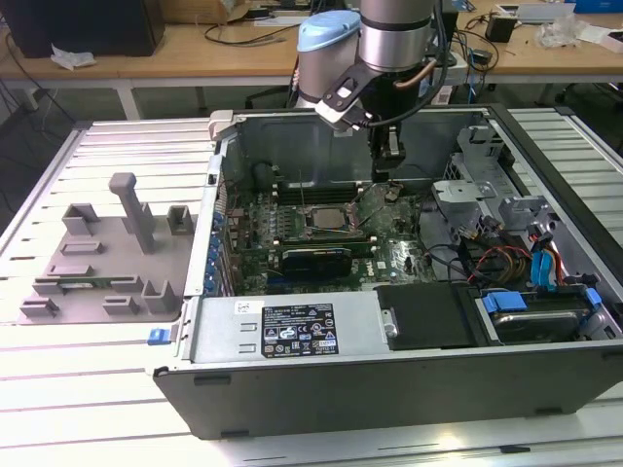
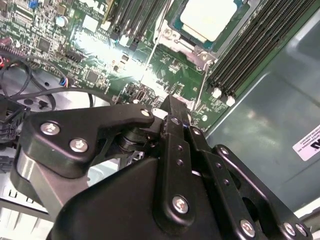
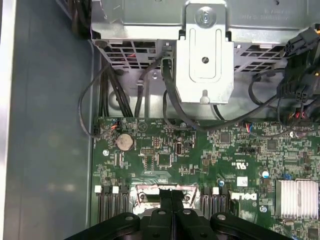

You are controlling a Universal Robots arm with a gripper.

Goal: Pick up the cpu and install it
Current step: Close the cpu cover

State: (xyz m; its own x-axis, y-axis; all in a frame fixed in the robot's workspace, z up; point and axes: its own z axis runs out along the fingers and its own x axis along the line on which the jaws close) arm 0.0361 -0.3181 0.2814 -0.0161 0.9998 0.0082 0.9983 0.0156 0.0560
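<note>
Inside the case (image 1: 389, 394) — gripper (image 2: 172, 105) vertical, near cpu (image 2: 207, 19)

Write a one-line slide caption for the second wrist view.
The cpu lies in its socket; the gripper hangs above the motherboard nearby.

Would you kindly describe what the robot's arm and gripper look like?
The arm is a silver-grey cylinder with a pale blue joint cap and black cables running along it. The gripper is matte black, built of jointed link bars fastened with silver screws.
</note>
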